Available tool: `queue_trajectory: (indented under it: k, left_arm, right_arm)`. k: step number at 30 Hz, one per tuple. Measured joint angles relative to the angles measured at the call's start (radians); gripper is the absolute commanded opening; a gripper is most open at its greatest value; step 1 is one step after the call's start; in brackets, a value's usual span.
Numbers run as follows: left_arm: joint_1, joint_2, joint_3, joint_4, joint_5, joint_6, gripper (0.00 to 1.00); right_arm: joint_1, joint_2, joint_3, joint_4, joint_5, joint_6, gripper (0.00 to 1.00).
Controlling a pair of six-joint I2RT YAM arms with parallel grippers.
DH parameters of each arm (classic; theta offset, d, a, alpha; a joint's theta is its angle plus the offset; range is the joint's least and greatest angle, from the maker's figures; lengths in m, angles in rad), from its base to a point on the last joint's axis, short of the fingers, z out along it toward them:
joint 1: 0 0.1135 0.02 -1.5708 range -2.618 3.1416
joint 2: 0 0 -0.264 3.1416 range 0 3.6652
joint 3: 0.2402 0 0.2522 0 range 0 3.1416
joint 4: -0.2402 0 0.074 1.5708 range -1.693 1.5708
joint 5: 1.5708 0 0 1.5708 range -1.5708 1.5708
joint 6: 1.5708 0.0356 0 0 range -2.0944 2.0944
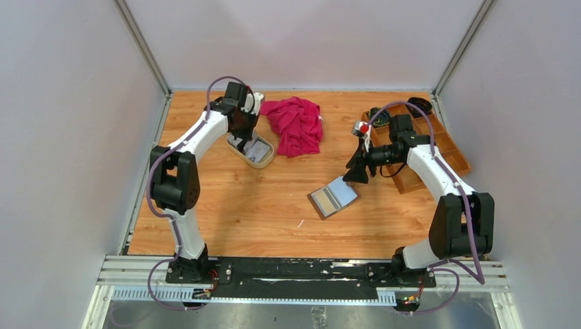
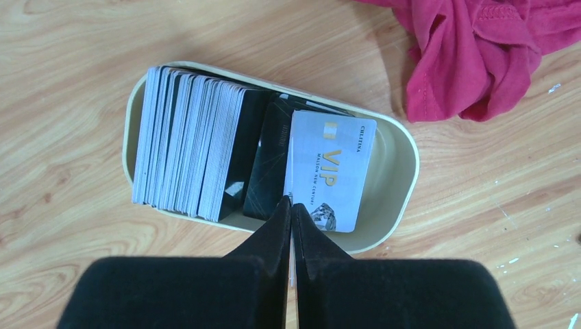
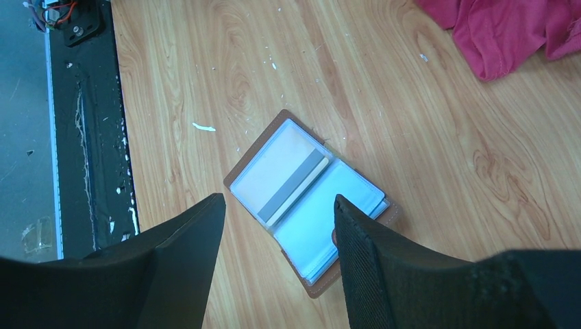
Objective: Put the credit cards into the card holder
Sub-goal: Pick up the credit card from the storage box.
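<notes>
The credit cards (image 2: 185,144) stand as a thick stack on edge in a beige oval dish (image 2: 404,178), with a black card and a white VIP card (image 2: 332,168) leaning beside them. My left gripper (image 2: 292,202) is shut at the VIP card's near left corner. A thin white card edge shows between its fingers. In the top view it hangs over the dish (image 1: 264,163). The card holder (image 3: 308,199) lies open on the table, clear sleeves up, with a grey-striped card (image 3: 281,175) in its left sleeve. Above it my right gripper (image 3: 279,200) is open and holds nothing.
A crumpled red cloth (image 1: 296,123) lies to the right of the dish, at the back middle of the table. A wooden compartment tray (image 1: 438,147) sits at the right edge behind the right arm. The black base rail (image 3: 82,137) runs along the near edge.
</notes>
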Motion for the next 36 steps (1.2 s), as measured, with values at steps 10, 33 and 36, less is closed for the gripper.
queue_trajectory:
  k: [10,33,36]
  left_arm:
    - [0.059,-0.114,-0.157,0.077,0.133,-0.112,0.0]
    - [0.001,-0.674,-0.829,0.795,0.531,-0.717,0.0]
    - [-0.063,-0.735,-0.912,0.911,0.526,-0.801,0.0]
  right_arm:
    - [0.0,0.0,0.0,-0.002,-0.008,-0.01,0.63]
    - [0.092,0.036,0.009,0.019,-0.132,0.119,0.61]
    - [0.114,0.035,0.003,0.084,-0.167,0.229,0.62]
